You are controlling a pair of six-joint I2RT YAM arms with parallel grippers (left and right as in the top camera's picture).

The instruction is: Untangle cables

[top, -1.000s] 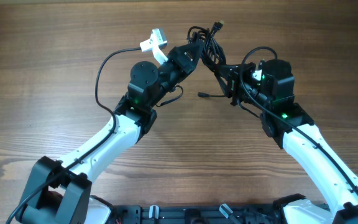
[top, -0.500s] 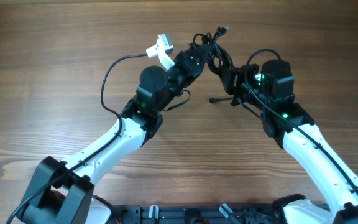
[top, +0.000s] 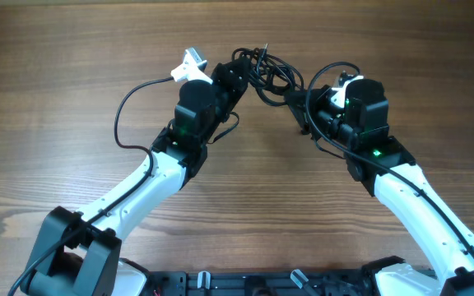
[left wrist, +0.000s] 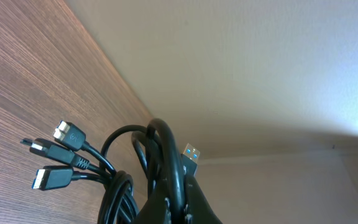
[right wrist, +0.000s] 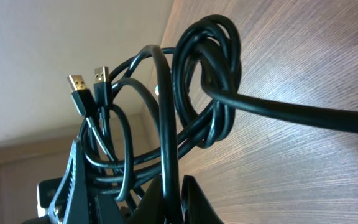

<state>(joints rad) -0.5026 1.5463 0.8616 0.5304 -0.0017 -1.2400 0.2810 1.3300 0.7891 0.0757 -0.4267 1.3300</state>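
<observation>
The cables (top: pixel 267 72) are a tangle of thin black cords with plug ends, held up between the two arms at the table's far middle. My left gripper (top: pixel 239 72) is shut on a cable strand; in the left wrist view (left wrist: pixel 178 199) the cable loops (left wrist: pixel 138 171) and several plugs (left wrist: pixel 58 155) hang left of the jaws. My right gripper (top: pixel 296 99) is shut on another strand; the right wrist view (right wrist: pixel 169 199) shows the knot of loops (right wrist: pixel 207 81) and two USB plugs (right wrist: pixel 89 84) above the jaws.
The wooden table (top: pixel 72 49) lies below. A white camera mount (top: pixel 192 64) with a thicker black wire (top: pixel 126 115) sits on the left arm. The right arm's wire (top: pixel 336 74) loops above its wrist.
The left gripper has swung left and slightly away from the right one. The cable bundle has shifted left with it, and the strand between the grippers has stretched. The right arm has barely moved.
</observation>
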